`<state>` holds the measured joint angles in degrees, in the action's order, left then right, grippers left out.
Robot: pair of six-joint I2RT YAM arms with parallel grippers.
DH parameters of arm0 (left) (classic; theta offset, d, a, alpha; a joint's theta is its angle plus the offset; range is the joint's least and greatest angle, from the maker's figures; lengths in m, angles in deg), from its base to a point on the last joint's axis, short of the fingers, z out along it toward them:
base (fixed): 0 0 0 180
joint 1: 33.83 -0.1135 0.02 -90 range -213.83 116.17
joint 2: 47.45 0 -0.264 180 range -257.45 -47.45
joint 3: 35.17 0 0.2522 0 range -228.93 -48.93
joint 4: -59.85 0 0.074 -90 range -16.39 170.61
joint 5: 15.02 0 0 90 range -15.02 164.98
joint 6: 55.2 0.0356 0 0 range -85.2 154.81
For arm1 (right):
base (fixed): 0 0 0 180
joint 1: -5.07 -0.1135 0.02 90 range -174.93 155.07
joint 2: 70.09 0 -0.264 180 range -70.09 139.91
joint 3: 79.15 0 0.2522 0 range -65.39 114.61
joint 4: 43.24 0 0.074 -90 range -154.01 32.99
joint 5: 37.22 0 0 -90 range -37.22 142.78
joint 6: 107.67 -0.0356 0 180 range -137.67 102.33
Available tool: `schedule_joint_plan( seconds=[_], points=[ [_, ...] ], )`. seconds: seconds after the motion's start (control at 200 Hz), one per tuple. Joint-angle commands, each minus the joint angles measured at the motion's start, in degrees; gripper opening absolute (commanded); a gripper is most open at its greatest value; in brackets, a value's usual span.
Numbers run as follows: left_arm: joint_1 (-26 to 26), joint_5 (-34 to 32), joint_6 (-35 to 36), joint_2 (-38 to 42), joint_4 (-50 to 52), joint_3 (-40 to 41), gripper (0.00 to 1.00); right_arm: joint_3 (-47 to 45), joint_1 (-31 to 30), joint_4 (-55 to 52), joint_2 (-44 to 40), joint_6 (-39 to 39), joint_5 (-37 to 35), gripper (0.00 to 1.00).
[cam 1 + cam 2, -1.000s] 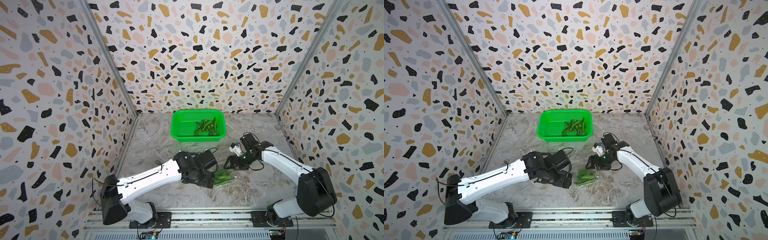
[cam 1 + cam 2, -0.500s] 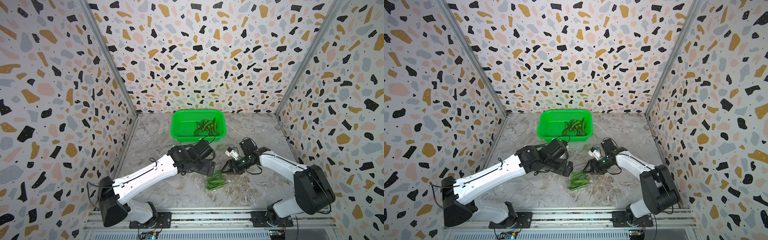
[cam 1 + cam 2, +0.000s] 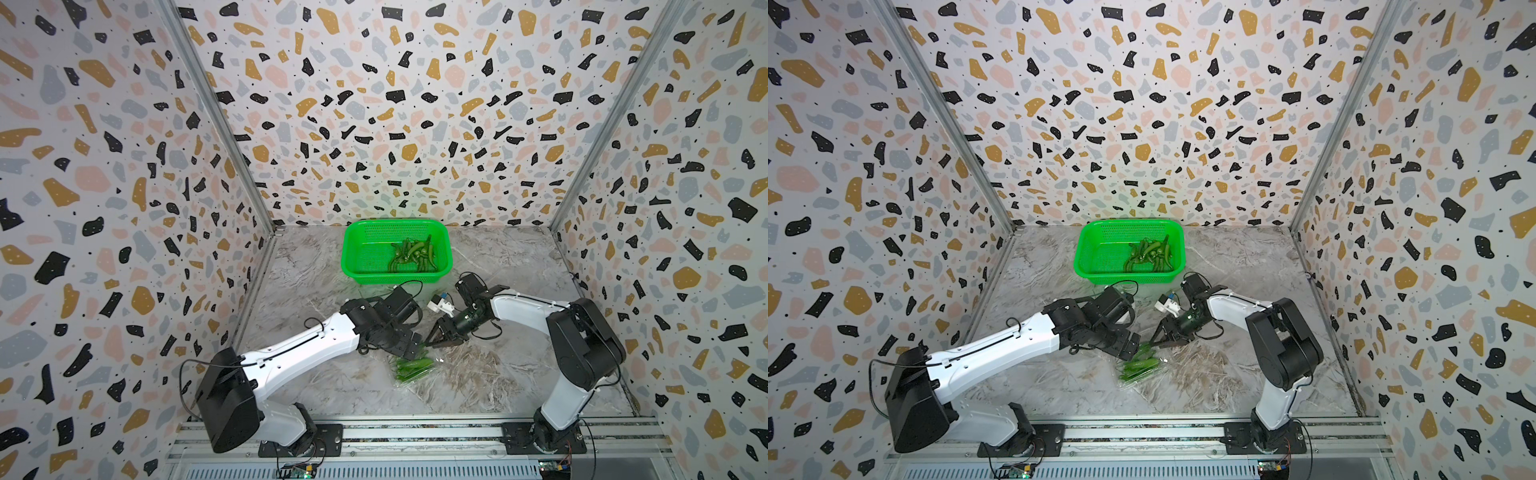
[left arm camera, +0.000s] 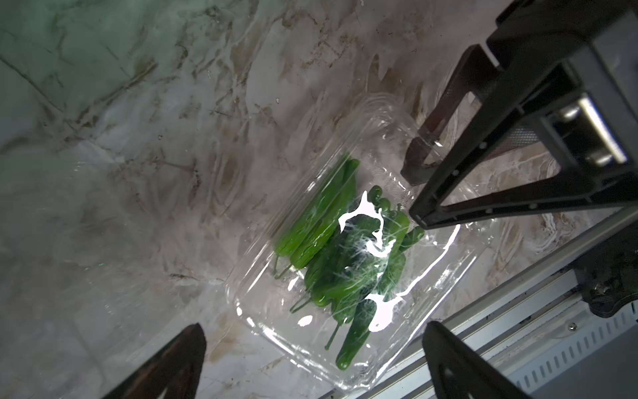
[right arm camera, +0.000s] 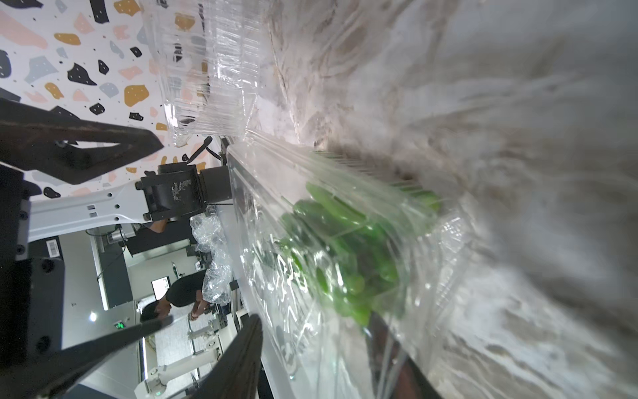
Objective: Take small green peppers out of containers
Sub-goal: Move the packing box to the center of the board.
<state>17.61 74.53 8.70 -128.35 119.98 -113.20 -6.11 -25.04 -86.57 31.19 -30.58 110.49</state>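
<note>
A clear container (image 3: 411, 369) (image 3: 1138, 368) full of small green peppers (image 4: 331, 241) lies at the front middle of the table. My left gripper (image 4: 310, 362) hangs open just above it, its fingers (image 4: 165, 366) wide on either side of one end. My right gripper (image 5: 314, 331) (image 3: 430, 340) straddles the pack's other end. One finger (image 5: 241, 355) is outside the plastic and the other shows through it. The jaws are half apart, and whether they pinch the plastic is unclear. More small green peppers (image 3: 413, 255) lie loose in the green basket (image 3: 353, 232).
The green basket (image 3: 1088, 232) stands against the back wall at the centre. The pepper pack's clear lid shows beyond my right gripper. Patterned walls close in three sides, and a metal rail (image 3: 415, 432) runs along the front edge.
The pepper-filled container has slid left and toward the front. My right gripper followed it and its jaws narrowed. My left gripper drew back, then came down over the pack.
</note>
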Motion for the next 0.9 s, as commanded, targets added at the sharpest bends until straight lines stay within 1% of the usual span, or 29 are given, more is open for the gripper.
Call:
schedule_joint_plan(
  seconds=[0.0,0.125,0.325,0.441,0.511,0.721,0.776,0.836,0.896],
  points=[
    [-0.11,0.34,3.49,-3.18,-0.73,-1.03,0.99,2.65,-0.79,-3.4,2.01,3.33,1.47,0.51],
    [-0.53,-0.19,4.22,-4.88,-1.84,0.46,0.99,3.89,-0.74,-3.4,3.97,3.68,2.55,0.51],
    [-1.33,0.61,2.89,-5.47,-3.37,3.56,0.99,5.34,0.03,-3.94,5.53,4.65,5.05,0.51],
    [-1.9,0.34,1.9,-5.93,-3.24,4.83,0.99,6.1,1.07,-6.23,6.39,6.82,5.7,0.53],
    [-2.21,-0.31,1.32,-6.28,-2.63,5.12,0.99,5.61,2.73,-6.89,6.24,7.53,6.72,0.56],
    [-3.37,-0.84,0.88,-10.49,0.68,4.12,1.0,3.49,9.74,-9.31,6.65,9.6,12.7,0.59],
    [-3.37,-0.96,1.06,-11.34,1.15,3.81,1.0,2.89,10.97,-9.09,6.5,9.15,12.67,0.6],
    [-3.48,-1.09,1.12,-11.64,1.35,3.54,1.0,1.68,12.13,-7.78,5.77,7.22,12.48,0.63],
    [-3.47,-0.92,1.14,-11.52,1.47,3.21,1.0,0.36,13.34,-5.68,3.96,4.64,10.43,0.65]
  ],
)
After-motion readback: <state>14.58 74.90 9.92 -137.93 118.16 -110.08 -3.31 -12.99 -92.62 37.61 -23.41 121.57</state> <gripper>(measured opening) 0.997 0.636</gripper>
